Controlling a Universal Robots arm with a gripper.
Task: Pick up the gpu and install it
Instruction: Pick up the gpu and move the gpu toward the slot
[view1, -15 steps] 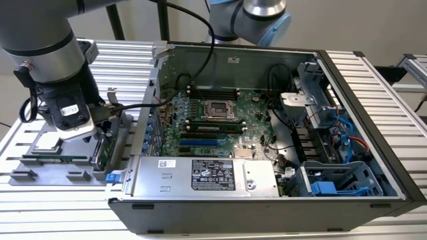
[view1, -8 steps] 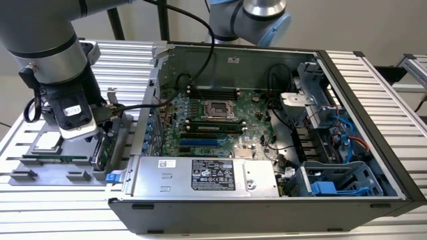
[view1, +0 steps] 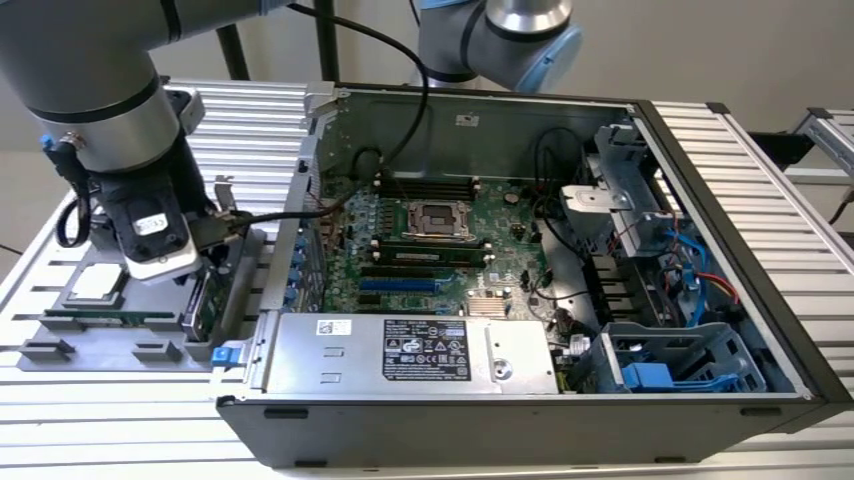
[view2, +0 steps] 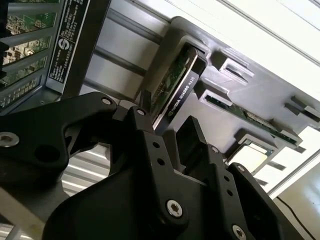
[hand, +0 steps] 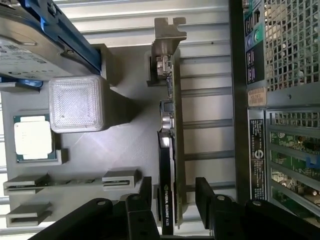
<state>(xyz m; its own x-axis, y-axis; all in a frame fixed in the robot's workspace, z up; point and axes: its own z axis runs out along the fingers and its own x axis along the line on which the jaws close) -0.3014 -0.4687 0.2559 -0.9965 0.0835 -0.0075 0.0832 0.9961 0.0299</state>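
Your gripper (hand: 174, 192) sits over the gpu (hand: 166, 165), which stands on edge in the grey holder tray (hand: 125, 145) beside the computer case (view1: 727, 190). The jaws are spread and straddle the card without gripping it, so you have yet to lift or install it

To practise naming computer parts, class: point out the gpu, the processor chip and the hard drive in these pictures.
gpu (hand: 165, 167), first wrist view, on the black shroud's edge.
processor chip (hand: 32, 137), first wrist view, middle of its silver lid.
hard drive (hand: 22, 47), first wrist view, on its labelled silver face.
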